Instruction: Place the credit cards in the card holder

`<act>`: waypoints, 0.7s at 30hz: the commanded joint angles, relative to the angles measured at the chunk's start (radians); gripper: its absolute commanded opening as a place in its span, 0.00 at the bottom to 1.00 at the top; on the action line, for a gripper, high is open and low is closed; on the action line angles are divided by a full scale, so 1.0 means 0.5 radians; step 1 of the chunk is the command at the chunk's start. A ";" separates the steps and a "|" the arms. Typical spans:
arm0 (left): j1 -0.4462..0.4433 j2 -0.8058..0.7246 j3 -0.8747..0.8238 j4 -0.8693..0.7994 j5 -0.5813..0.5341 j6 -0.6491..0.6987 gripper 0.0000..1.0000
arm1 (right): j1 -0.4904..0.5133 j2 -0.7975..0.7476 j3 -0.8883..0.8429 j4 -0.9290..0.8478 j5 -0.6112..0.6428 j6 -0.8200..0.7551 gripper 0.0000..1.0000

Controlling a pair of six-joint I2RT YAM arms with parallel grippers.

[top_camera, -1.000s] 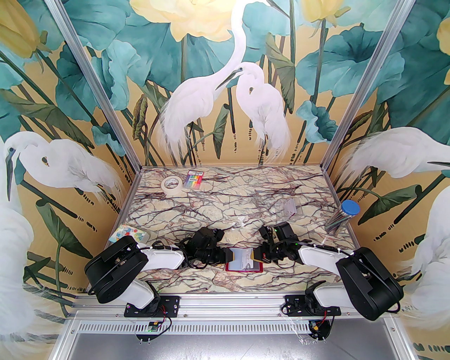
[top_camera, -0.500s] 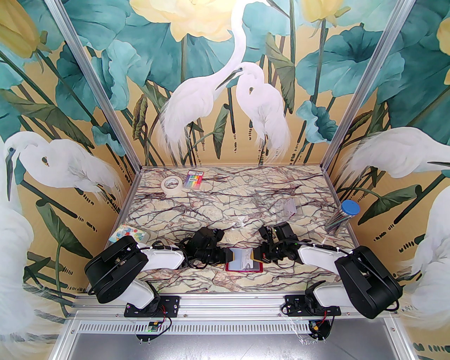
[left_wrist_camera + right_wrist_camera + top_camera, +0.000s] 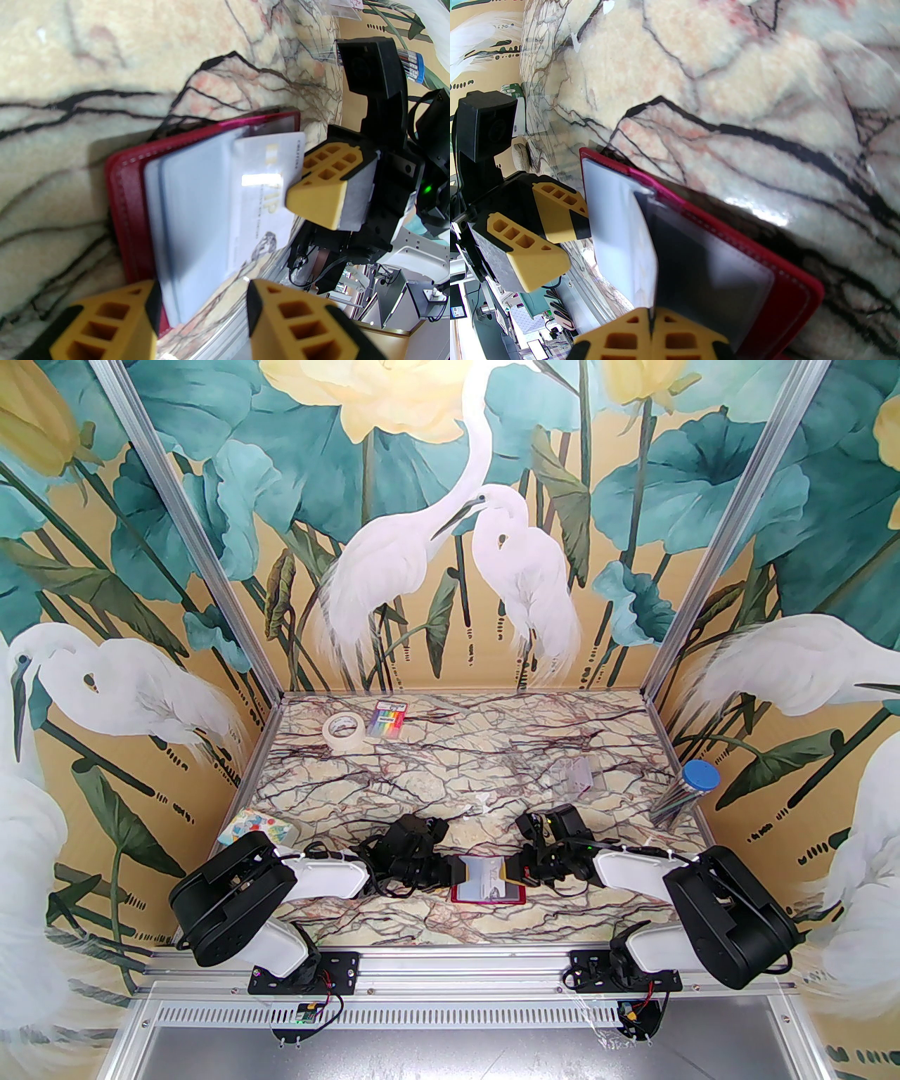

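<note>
Right tool [image 3: 299, 179] is clamped shut on the edge of a clear sleeve [image 3: 190, 211] page of the open red card holder [image 3: 126, 197], laid flat on the counter [image 3: 70, 52] between both arms. Left tool [image 3: 202, 306] is held half-wide, one finger apparently pressed on the holder's far end.

Marble-veined tabletop [image 3: 457, 761] between aluminium-posted [image 3: 200, 543] mural walls [image 3: 415, 655]: white egrets [image 3: 520, 564], teal leaves [image 3: 703, 479], pale yellow blossoms [image 3: 401, 395].
</note>
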 commanded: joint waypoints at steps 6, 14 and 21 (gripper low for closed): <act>-0.017 0.096 -0.020 -0.106 -0.130 0.048 0.46 | 0.027 0.043 0.006 0.010 0.069 -0.008 0.00; -0.017 0.100 -0.016 -0.111 -0.129 0.048 0.46 | 0.037 0.047 0.009 0.003 0.065 -0.009 0.02; -0.017 0.095 -0.016 -0.118 -0.133 0.051 0.46 | 0.039 0.019 0.039 -0.073 0.069 -0.038 0.23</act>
